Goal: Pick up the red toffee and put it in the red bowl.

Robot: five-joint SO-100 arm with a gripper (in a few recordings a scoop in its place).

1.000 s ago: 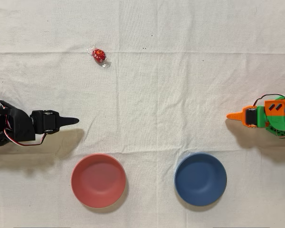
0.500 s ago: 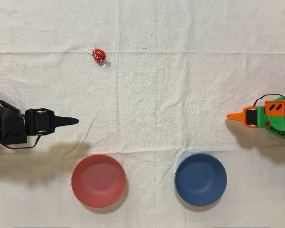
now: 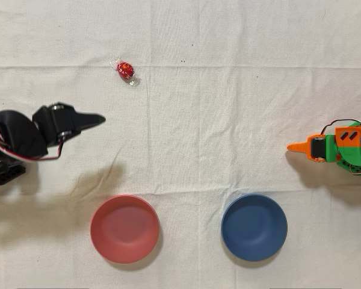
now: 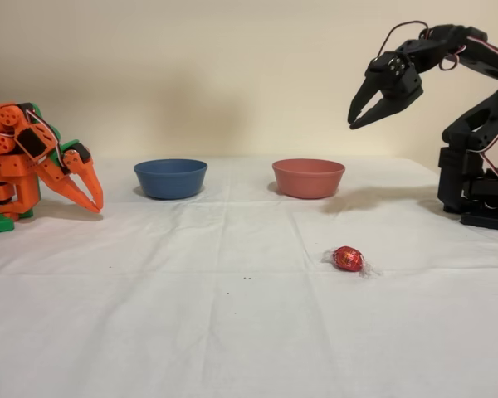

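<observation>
The red toffee [image 3: 125, 70] lies on the white cloth at the upper left of the overhead view; in the fixed view the red toffee [image 4: 348, 259] rests in front of the bowls, right of centre. The red bowl [image 3: 124, 229] sits empty at the lower left from above, and the red bowl [image 4: 308, 178] stands at the back in the fixed view. My black gripper [image 3: 100, 120] points right, below and left of the toffee. From the side the gripper [image 4: 353, 123] hangs high above the table, fingertips together, holding nothing.
A blue bowl [image 3: 254, 227] stands right of the red one from above; the blue bowl [image 4: 170, 177] is at its left in the fixed view. The idle orange arm [image 3: 334, 146] rests at the right edge of the overhead view.
My gripper has risen and swung toward the toffee, moving up the overhead picture. The toffee and bowls have not moved.
</observation>
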